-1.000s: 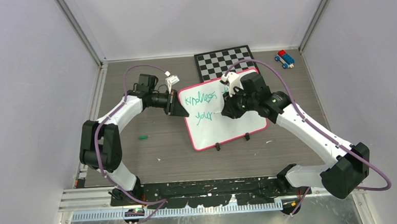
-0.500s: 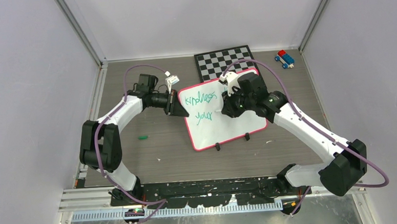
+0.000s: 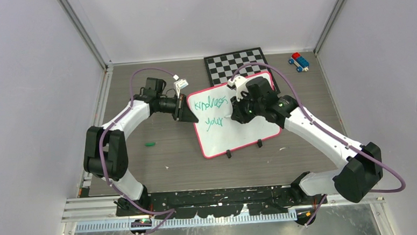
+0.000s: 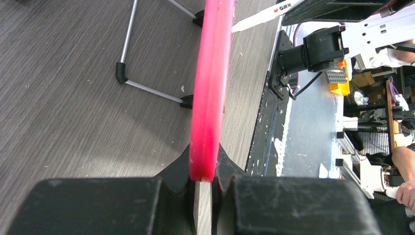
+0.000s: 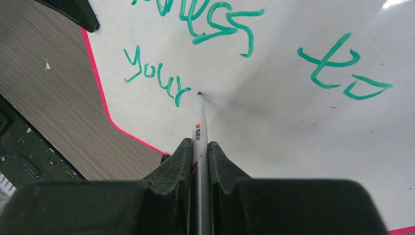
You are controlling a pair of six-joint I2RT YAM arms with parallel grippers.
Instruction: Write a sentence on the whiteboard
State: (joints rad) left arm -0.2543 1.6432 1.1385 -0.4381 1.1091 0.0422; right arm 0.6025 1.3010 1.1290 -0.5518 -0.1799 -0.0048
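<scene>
The left gripper [image 4: 202, 172] pinched the pink edge of the whiteboard [image 3: 245, 133]. The right gripper [image 5: 198, 152] clamped a marker [image 5: 199, 125], its tip just beside the green lettering [image 5: 161, 83].

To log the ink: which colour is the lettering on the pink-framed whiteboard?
Green handwritten lettering, clearest in right wrist view.

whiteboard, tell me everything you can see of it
The whiteboard is glossy white with a thin pink-red frame and rounded corners, propped on two black feet on the grey table. Green lettering reads "kindness to your". The left pincer clamps its left edge; the marker in the right pincer touches its face after "your".
</scene>
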